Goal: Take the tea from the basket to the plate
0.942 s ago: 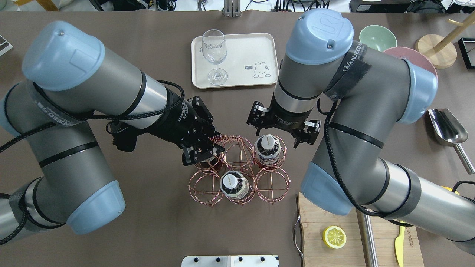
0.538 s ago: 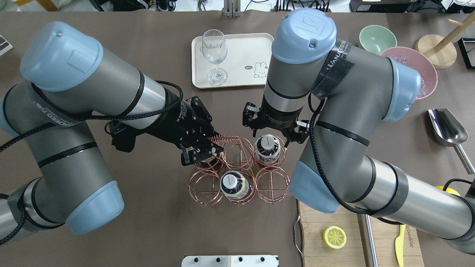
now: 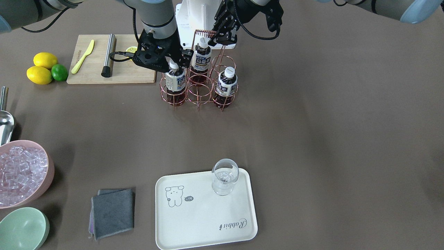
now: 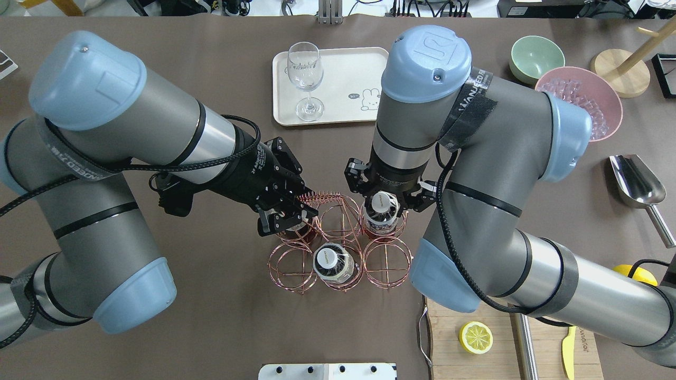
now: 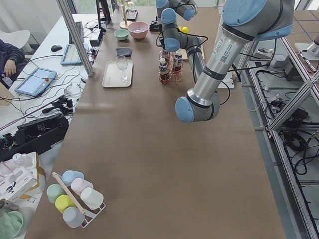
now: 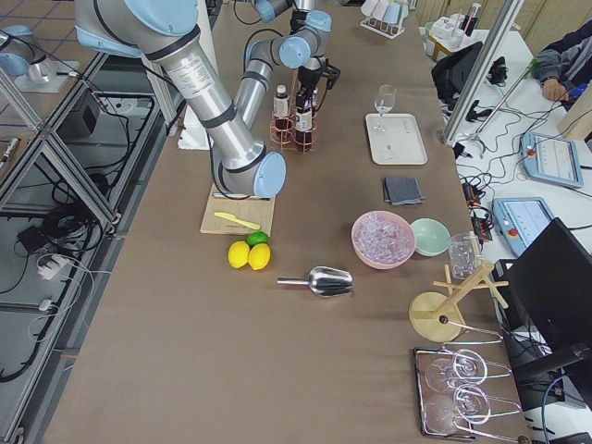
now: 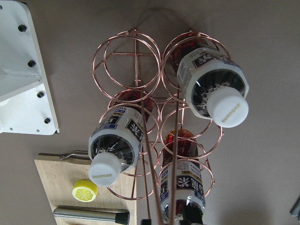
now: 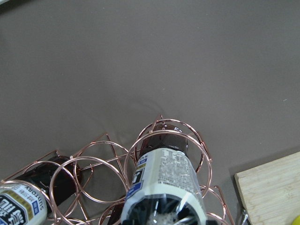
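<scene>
The copper wire basket (image 4: 338, 248) stands mid-table with three tea bottles in its cells. My right gripper (image 4: 387, 191) is closing, its fingers on either side of the white cap of the far-right tea bottle (image 4: 381, 211); that bottle shows close up in the right wrist view (image 8: 164, 183). My left gripper (image 4: 290, 215) is shut on the left end of the basket's coil-wound handle (image 4: 319, 199), above a second bottle (image 3: 225, 86). The third bottle (image 4: 332, 262) stands in the near middle cell. The cream plate (image 4: 348, 68) lies beyond the basket.
A wine glass (image 4: 306, 79) stands on the plate's left part. A wooden cutting board (image 4: 465, 316) with a lemon slice, steel rod and yellow knife lies near right. A pink bowl of ice (image 4: 581, 100), green bowl (image 4: 533, 53) and metal scoop (image 4: 636, 182) are at the right.
My right arm has dropped and shifted slightly over the far-right bottle, and its gripper has begun to close. The left gripper and the basket have not moved.
</scene>
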Motion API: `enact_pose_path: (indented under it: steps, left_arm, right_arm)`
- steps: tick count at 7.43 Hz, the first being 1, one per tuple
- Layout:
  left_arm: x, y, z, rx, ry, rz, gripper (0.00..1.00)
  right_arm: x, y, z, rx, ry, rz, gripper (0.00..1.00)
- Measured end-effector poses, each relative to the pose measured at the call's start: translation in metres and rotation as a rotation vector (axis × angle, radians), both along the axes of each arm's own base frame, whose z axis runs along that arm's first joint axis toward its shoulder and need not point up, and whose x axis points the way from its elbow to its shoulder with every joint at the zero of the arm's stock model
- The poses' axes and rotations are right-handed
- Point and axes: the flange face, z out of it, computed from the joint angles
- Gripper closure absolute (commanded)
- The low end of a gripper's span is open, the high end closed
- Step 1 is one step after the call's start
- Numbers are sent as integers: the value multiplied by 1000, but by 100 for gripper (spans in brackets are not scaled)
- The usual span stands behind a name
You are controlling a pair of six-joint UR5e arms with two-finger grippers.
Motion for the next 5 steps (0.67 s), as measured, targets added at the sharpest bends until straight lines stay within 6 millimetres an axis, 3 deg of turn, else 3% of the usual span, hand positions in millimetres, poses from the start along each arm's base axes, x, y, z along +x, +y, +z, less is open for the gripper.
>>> enact_pose_path:
  steps: [1, 3, 5]
  left_arm:
    - [0, 0, 0, 0, 0, 0, 100]
    - [-1, -1, 0, 0, 0, -2, 100]
    - [-1, -1, 1, -1, -1, -2, 100]
  right_arm:
    - [0, 1, 0, 0, -1, -1, 64]
    - [2, 2, -2, 2, -6, -2, 100]
    - [6, 5, -7, 8, -16, -3, 100]
